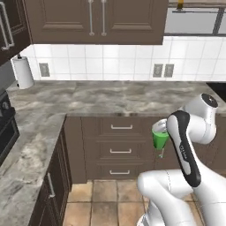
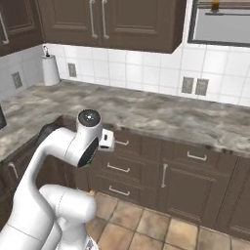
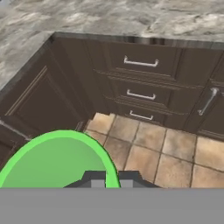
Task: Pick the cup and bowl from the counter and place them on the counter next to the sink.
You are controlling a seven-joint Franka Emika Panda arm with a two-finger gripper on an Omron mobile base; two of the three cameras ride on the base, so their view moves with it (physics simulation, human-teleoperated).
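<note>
While held, cup looks bright green.

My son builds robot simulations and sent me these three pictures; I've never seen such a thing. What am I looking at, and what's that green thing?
It is a rendered kitchen with a white robot arm on a base that drives. Two pictures come from cameras on the base, behind the arm to its left and right. The third comes from a camera on the hand, looking along the gripper, whose shut fingers pinch the rim of the cup, a small bright green one. The cup hangs in the air above the tiled floor, in front of the dark drawers. The counter is grey stone; a paper towel roll stands at its back.
</note>
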